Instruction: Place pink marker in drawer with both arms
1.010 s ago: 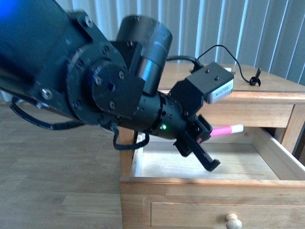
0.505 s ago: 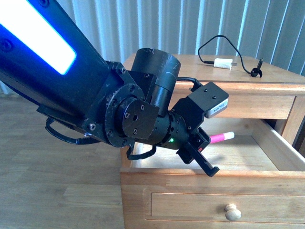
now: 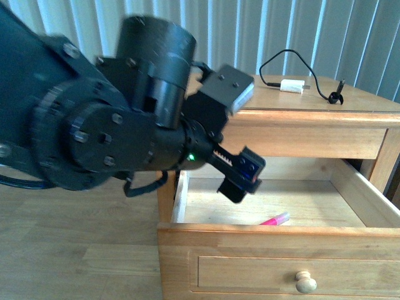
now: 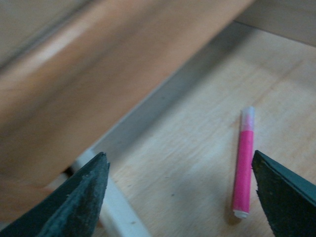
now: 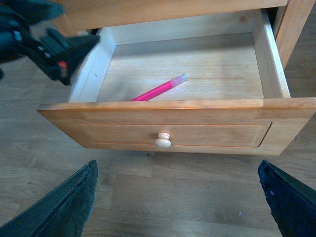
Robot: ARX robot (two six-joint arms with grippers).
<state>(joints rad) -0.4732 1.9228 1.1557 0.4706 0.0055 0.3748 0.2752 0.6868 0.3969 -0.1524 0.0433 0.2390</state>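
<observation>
The pink marker (image 3: 274, 220) lies loose on the pale floor of the open upper drawer (image 3: 275, 234), near its front. It also shows in the left wrist view (image 4: 244, 168) and the right wrist view (image 5: 159, 89). My left gripper (image 3: 240, 178) is open and empty, hanging over the drawer's left side above the marker; in its own view the marker lies by one fingertip (image 4: 284, 192). My right gripper (image 5: 177, 197) is open and empty, held back in front of the drawer front above the floor. The drawer's round pale knob (image 5: 163, 140) faces it.
A white charger block (image 3: 292, 85) with a black cable lies on the nightstand top (image 3: 350, 103). The big black left arm (image 3: 94, 125) fills the left of the front view. Wooden floor (image 5: 187, 197) lies before the nightstand.
The left gripper has let go of the pink marker, which has dropped to the drawer floor. The left arm has lifted and drawn back to the left.
</observation>
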